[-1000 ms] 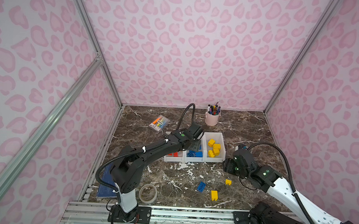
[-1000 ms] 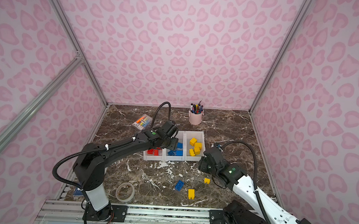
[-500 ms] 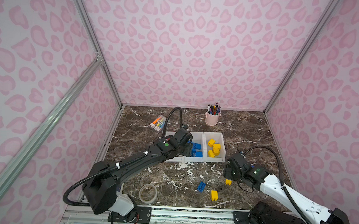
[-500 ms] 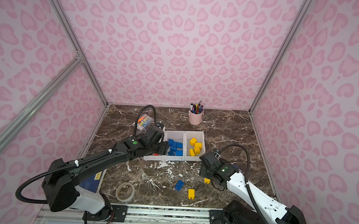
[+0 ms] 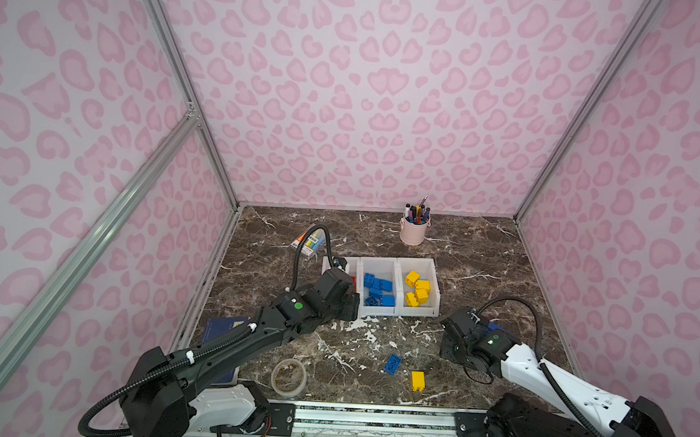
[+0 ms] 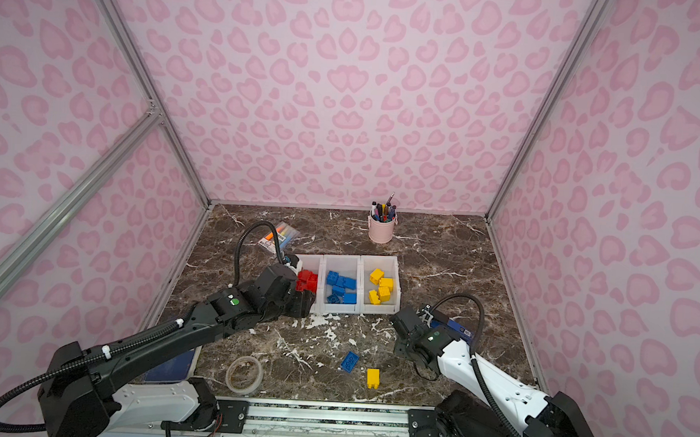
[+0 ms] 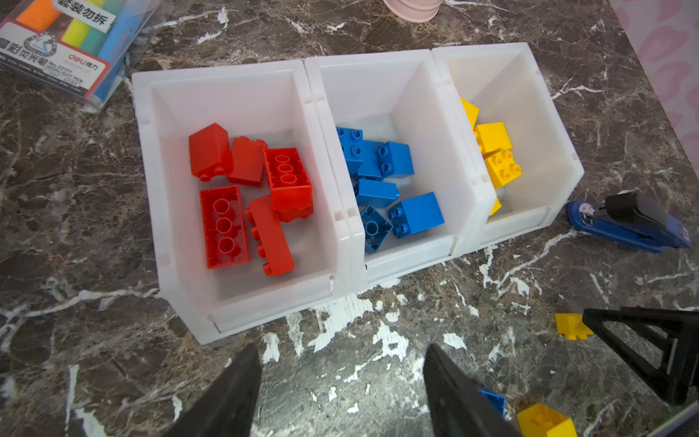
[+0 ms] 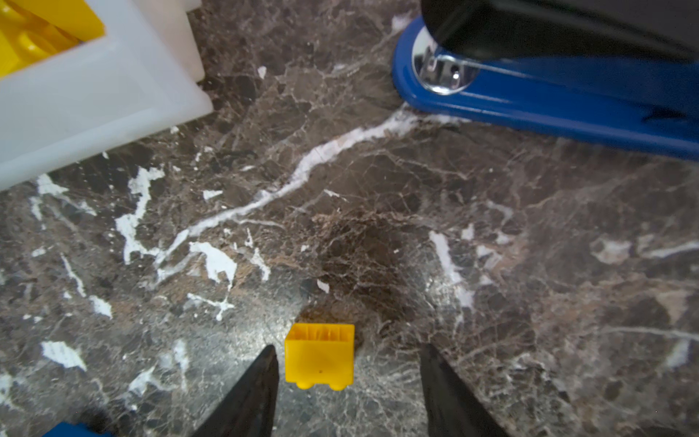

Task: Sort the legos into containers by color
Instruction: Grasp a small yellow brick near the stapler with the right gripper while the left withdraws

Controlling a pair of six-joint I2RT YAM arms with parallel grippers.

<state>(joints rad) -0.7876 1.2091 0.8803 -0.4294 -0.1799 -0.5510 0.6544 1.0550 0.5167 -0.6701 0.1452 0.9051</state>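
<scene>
— Right wrist view first: where is the small yellow lego (image 8: 319,355)?
— It lies on the dark marble surface (image 8: 340,212), between the two black fingers of the right jaws. These jaws stand apart, wider than the lego. One finger is just beside it, and the other finger is clearly apart from it. Nothing is held. A blue stapler (image 8: 548,102) lies near, and a corner of the white containers (image 8: 94,106) shows too.
— And the left jaws?
— The left wrist view shows them wide and empty, over the bare surface just before the front lip of the container with the red legos (image 7: 246,196). The blue legos (image 7: 389,181) are in the middle container. The yellow legos (image 7: 495,155) are in the third one, on the stapler's side.
— Is anything loose outside the containers?
— Yes. In both top views a blue lego (image 5: 392,363) and a yellow lego (image 5: 418,381) lie on the surface near its front edge. They are just beside each other but not touching.
</scene>
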